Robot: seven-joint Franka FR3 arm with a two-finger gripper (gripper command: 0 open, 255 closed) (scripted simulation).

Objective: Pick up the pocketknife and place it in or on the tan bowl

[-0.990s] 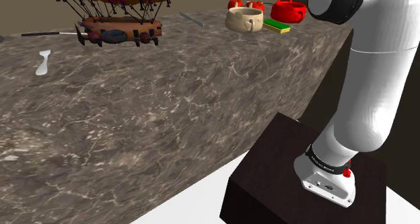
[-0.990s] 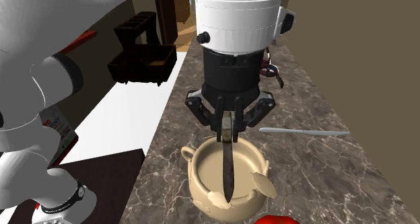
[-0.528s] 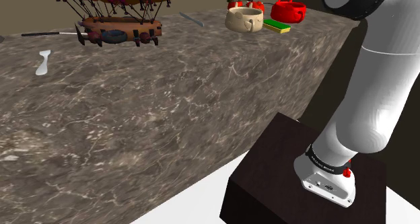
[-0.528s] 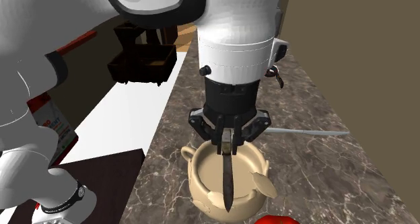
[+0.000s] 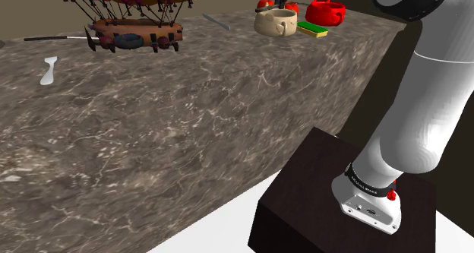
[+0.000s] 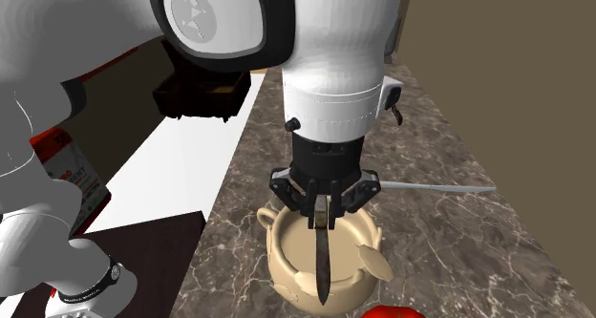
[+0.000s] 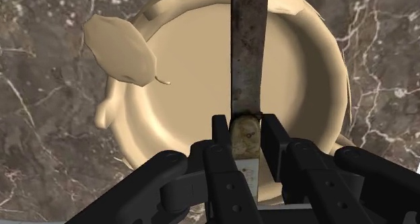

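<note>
Lower than before, the end effector (image 6: 322, 211) clasps the pocketknife (image 6: 324, 259) over the tan bowl (image 6: 283, 261), so release seems near.

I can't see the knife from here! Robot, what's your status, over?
Gripper shut on knife. Knife held roughly level over bowl, not yet dropped. Nothing blocks the bowl.

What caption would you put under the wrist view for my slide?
Black gripper shut on the brownish pocketknife, holding it over the tan bowl on the marbled counter.
</note>
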